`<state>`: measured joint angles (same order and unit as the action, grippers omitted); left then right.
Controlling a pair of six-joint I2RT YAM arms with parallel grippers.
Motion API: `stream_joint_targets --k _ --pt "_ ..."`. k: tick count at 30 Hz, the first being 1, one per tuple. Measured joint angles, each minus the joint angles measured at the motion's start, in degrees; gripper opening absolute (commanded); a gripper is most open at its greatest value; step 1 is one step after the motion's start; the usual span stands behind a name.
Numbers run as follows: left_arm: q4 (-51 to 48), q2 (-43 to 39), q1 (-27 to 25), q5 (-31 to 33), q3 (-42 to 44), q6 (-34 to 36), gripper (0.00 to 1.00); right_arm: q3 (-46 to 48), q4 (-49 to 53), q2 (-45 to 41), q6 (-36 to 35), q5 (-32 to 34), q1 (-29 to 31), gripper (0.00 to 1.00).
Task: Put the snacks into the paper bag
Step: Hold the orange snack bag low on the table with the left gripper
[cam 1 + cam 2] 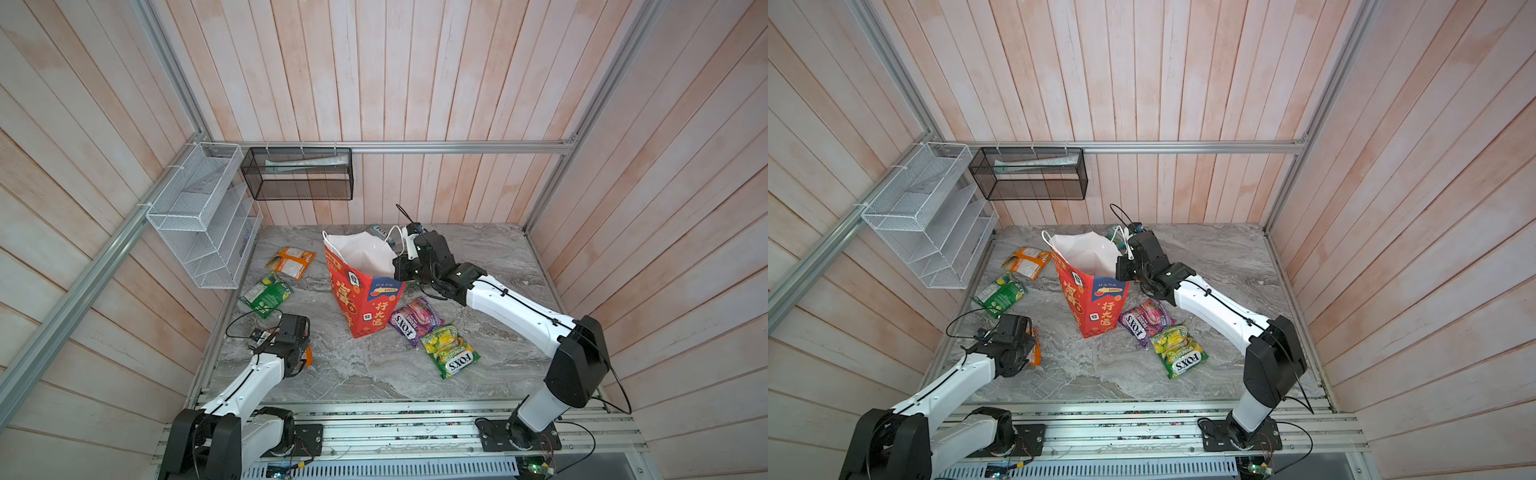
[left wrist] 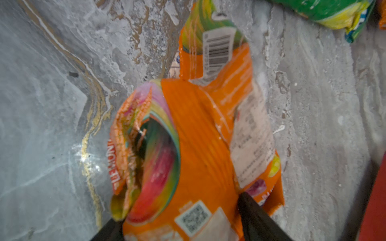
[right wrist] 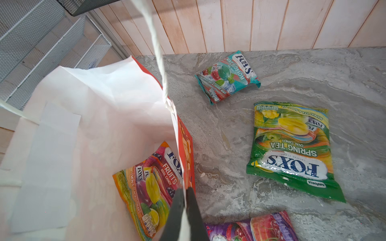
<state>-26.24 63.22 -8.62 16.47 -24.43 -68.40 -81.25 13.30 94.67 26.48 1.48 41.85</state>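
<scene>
The orange pouch (image 2: 198, 135) is down on the marble surface (image 2: 52, 125) at the near left, well apart from the red paper bag (image 1: 365, 299). The left pincer (image 2: 180, 209) stands half-closed across the pouch's width, both fingers pressing its edges so the film bows up into a loop. It looks light, soft and slippery (glossy film that buckles rather than resists), so a pinch on a crimped end seam would probably hold better than this squeeze across the belly. The right pincer (image 3: 184, 191) is clamped tight on the bag's rim, keeping the mouth wide; a Fruits pouch (image 3: 150, 187) lies inside. The bag's white cord handle (image 3: 158, 52) arcs over the mouth and may snag a drop. A green pouch (image 1: 266, 295) lies just beyond the left arm, and the purple pouch (image 1: 415, 320) sits on the bag's other side.
</scene>
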Motion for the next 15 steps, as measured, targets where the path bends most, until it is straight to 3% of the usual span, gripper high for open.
stream_joint_targets --k 4,6,8,11,15 --pt "1.1 -0.8 0.0 -1.2 0.4 0.1 0.52 0.0 0.0 0.0 0.0 0.0 0.0 0.0" --pt "1.2 -2.0 0.0 -1.4 0.9 -0.2 0.41 0.0 0.0 0.0 -0.1 0.0 0.1 0.0" --pt "1.4 -4.0 0.0 -1.8 1.7 0.1 0.39 0.0 0.0 0.0 -0.2 0.0 0.1 0.0" --pt "1.4 -7.4 0.0 -2.7 3.3 0.2 0.27 0.0 0.0 0.0 -0.6 0.0 0.1 0.0" --pt "0.4 -11.9 0.0 -3.7 4.7 1.2 0.22 0.0 0.0 0.0 -1.0 0.0 0.1 0.0"
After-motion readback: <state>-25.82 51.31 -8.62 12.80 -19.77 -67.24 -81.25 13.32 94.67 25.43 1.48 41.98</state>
